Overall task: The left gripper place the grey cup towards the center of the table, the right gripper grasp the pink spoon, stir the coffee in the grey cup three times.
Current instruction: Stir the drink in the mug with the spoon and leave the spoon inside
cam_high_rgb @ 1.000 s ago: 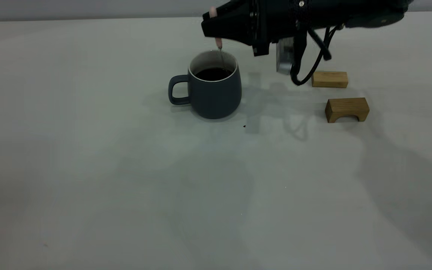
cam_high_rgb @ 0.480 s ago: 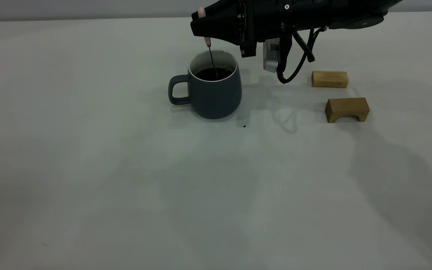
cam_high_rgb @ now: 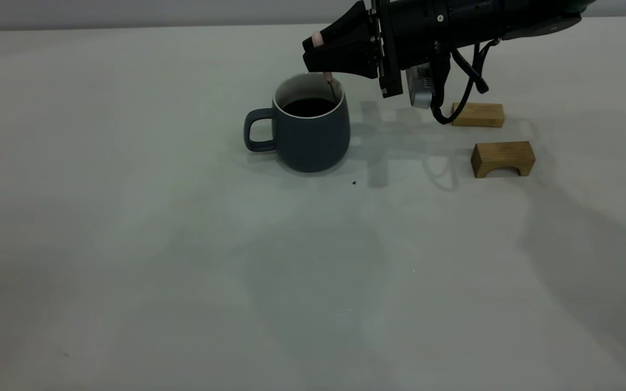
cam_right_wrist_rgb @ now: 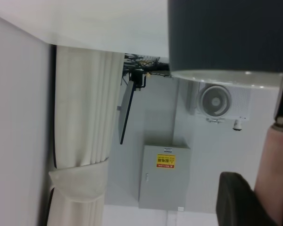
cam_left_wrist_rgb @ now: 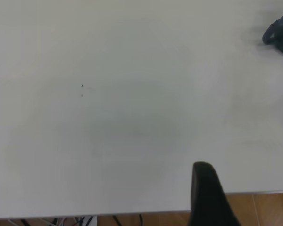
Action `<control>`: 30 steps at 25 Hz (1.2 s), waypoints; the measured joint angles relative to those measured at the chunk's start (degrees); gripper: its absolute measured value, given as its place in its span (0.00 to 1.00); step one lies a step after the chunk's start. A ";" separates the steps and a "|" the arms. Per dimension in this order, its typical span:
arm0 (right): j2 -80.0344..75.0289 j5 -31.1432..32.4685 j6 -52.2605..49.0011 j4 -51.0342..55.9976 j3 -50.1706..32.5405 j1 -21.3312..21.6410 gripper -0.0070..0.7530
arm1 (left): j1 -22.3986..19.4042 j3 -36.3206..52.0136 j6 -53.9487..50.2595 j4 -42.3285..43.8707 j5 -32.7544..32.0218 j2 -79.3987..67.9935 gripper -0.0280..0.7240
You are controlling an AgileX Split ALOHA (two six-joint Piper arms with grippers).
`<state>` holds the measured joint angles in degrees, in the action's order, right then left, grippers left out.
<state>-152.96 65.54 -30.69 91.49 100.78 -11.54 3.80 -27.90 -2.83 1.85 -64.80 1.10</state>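
The grey cup stands near the table's middle, handle to the left, with dark coffee inside. My right gripper hovers over the cup's right rim, shut on the pink spoon. The spoon hangs down, and its metal stem enters the cup by the right inner wall with its bowl hidden. In the right wrist view the pink spoon handle sits against one finger, below the grey cup. My left gripper is parked open at the table's edge, far from the grey cup.
Two tan wooden blocks lie right of the cup, a flat block and an arched block. A tiny dark speck sits just in front of the cup.
My right gripper swung left over the cup, then back to the right. The spoon's stem moved from the cup's middle-left to its right inner wall. The cup stayed put.
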 joint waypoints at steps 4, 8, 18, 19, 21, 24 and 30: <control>0.00 0.05 0.00 1.40 0.00 -0.61 0.19 | 0.00 0.00 0.00 0.00 0.00 0.00 0.68; 0.00 0.14 0.00 6.41 0.00 -1.85 0.19 | 0.00 0.00 0.00 0.00 0.00 0.00 0.68; -0.07 -2.46 7.77 8.04 0.37 -1.62 0.19 | 0.00 0.00 0.00 0.00 0.00 0.00 0.68; -0.07 -1.85 7.90 7.50 0.37 -1.36 0.19 | 0.00 0.00 0.00 0.00 0.00 0.00 0.68; -0.07 -0.47 8.16 5.81 0.37 -0.72 0.19 | 0.00 0.00 0.00 0.00 0.00 0.00 0.68; -0.07 0.02 8.36 1.63 0.37 -0.02 0.19 | 0.00 0.00 0.00 0.00 0.00 0.00 0.68; -0.07 0.14 8.31 -1.23 0.37 -0.65 0.19 | 0.00 0.00 0.00 0.00 0.00 0.00 0.68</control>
<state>-153.03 65.68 -22.37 90.26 101.16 -12.18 3.80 -27.90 -2.83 1.85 -64.80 1.10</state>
